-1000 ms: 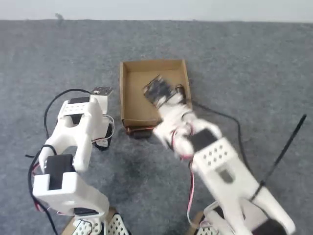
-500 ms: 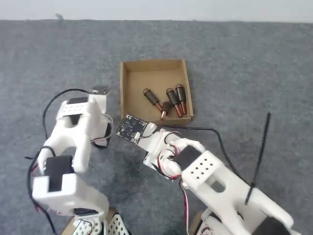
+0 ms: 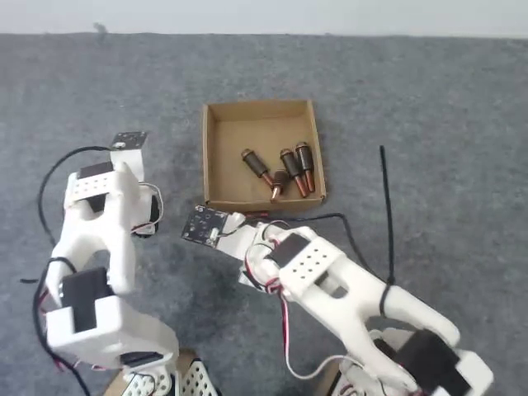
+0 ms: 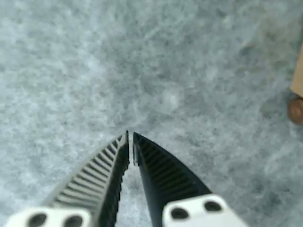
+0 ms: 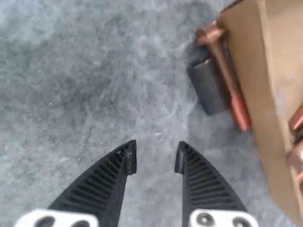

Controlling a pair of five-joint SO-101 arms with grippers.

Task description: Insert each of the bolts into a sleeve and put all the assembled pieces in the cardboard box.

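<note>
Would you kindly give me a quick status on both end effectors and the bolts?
Left end effector shut, empty; right end effector open, empty. Copper bolt and black cylindrical sleeve outside, beside brown cardboard box wall. Assembled pieces inside.

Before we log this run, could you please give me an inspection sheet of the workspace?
Surface: grey carpet.
Job's things: box holding several pieces; a bolt and a sleeve lie on the carpet against its outer wall.
Clutter: nothing seen.
Grippers: left gripper shut, over bare carpet; right gripper open, holding nothing, near the bolt.
Cables: black cable by the right arm; black loop on the left arm.
Surroundings: pale wall beyond the carpet.
</note>
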